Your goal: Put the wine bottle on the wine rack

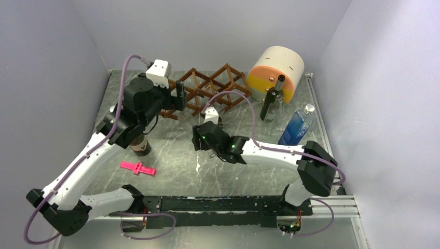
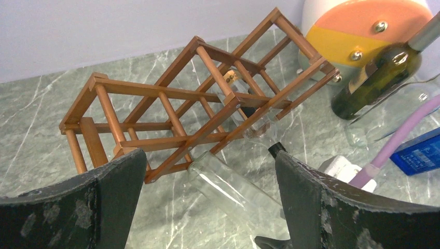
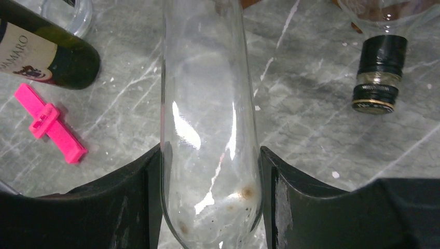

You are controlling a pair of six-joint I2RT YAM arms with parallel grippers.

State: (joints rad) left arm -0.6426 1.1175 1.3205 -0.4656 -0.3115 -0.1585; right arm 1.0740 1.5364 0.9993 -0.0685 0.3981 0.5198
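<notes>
1. The right gripper [image 3: 210, 174] is clamped on the wine bottle [image 3: 207, 104]. Its black fingers [image 3: 148, 197] press both sides of the glass close to the rounded base.
2. The wine bottle is clear, smooth and cylindrical. It has bright glints along its wall and brownish residue at the bottom.
3. It lies low over the grey marbled table [image 3: 311, 119]. Its far end reaches the lower front edge of the wine rack [image 2: 171, 96]; I cannot tell whether it has entered a cell.
4. The rack is a lattice of thin reddish-brown wooden slats and round dowels that form diamond cells.
5. A second clear bottle [image 2: 259, 127] sits in the rack, with its black-capped neck pointing out.
6. The left gripper [image 2: 210, 158] hangs spread wide in front of the rack, gripping nothing.
7. Further out are a dark labelled bottle [image 3: 49, 54], a pink plastic clip [image 3: 49, 124], and a cream, orange and yellow cylinder [image 1: 275, 70] with a green bottle [image 1: 270, 101] before it.
</notes>
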